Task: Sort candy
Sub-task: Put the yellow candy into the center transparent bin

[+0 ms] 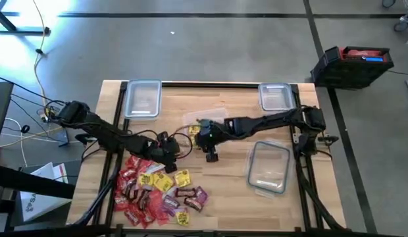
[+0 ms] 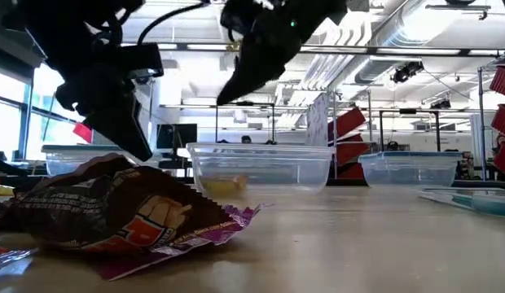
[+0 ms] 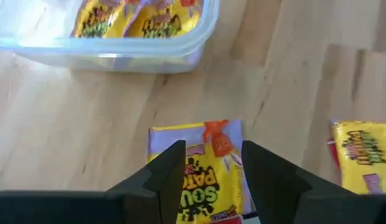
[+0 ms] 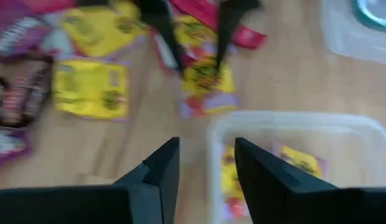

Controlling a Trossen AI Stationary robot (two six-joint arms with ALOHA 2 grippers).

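Heap of red, yellow, purple and brown wrapped candy [image 1: 158, 191] at the table's front-left, lying flat.

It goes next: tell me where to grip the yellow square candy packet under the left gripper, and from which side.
Probably pinch the yellow square candy packet across its two side edges, coming straight down. It lies flat on the wooden table, and the open left gripper straddles it.

wooden table [image 1: 224, 204] w/ dark frame. candy pile [image 1: 158, 191] at front left corner. clear containers: back left [image 1: 142, 99], back right [image 1: 276, 96], mid [image 1: 203, 125], right side [image 1: 268, 167].
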